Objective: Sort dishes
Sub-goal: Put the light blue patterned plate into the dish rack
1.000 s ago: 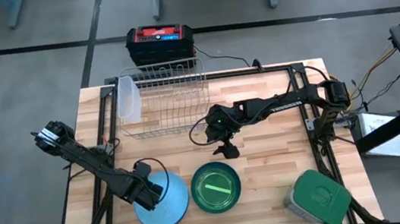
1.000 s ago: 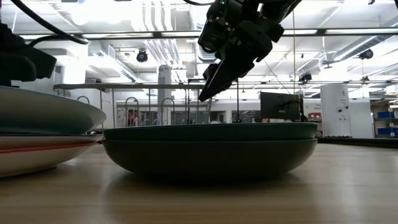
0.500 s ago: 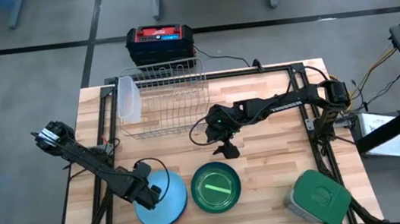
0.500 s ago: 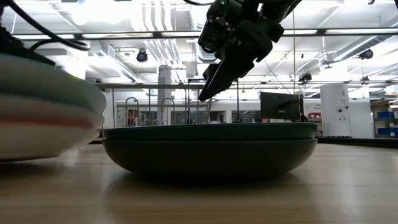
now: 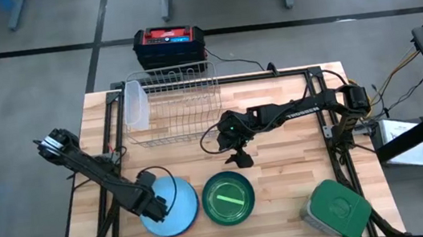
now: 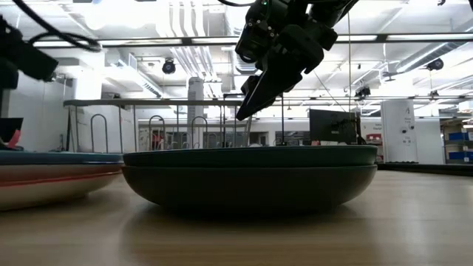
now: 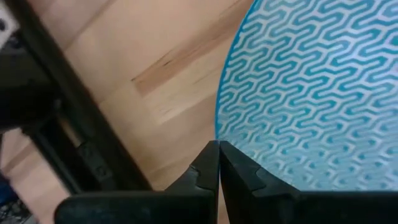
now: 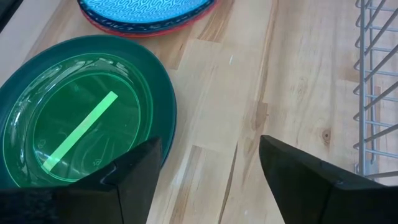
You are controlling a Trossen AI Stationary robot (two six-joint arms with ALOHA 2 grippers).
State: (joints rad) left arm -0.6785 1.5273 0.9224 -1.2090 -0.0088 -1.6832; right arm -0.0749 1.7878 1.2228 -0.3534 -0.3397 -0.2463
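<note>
The wooden table (image 5: 276,118) is the biggest thing here. On it, at about 11 o'clock, stands the wire rack (image 5: 173,103), with a clear tub (image 5: 135,103) leaning at its left end. At 5 o'clock, by the corner, sits a grey box with a green lid (image 5: 337,210).

The dishes are near the front edge. At 7 o'clock is a stack of plates, with the light blue plate (image 5: 176,210) on top and a red plate (image 8: 155,28) under it. Just beside it, at 6 o'clock, is the dark green bowl (image 5: 228,198), with a clear green plate (image 8: 74,134) inside.

The left gripper (image 7: 218,163) is at the left edge of the blue plate. Its fingers are pressed tight together, holding nothing, above the plate's rim.

The right gripper (image 5: 242,160) hangs in the middle of the table, just above the green bowl. Its fingers (image 8: 298,180) are spread wide and hold nothing.

I think the blue plate has just been set down. Next, the left arm should lift it slowly, keep it from slipping, and carry it up to the rack.
</note>
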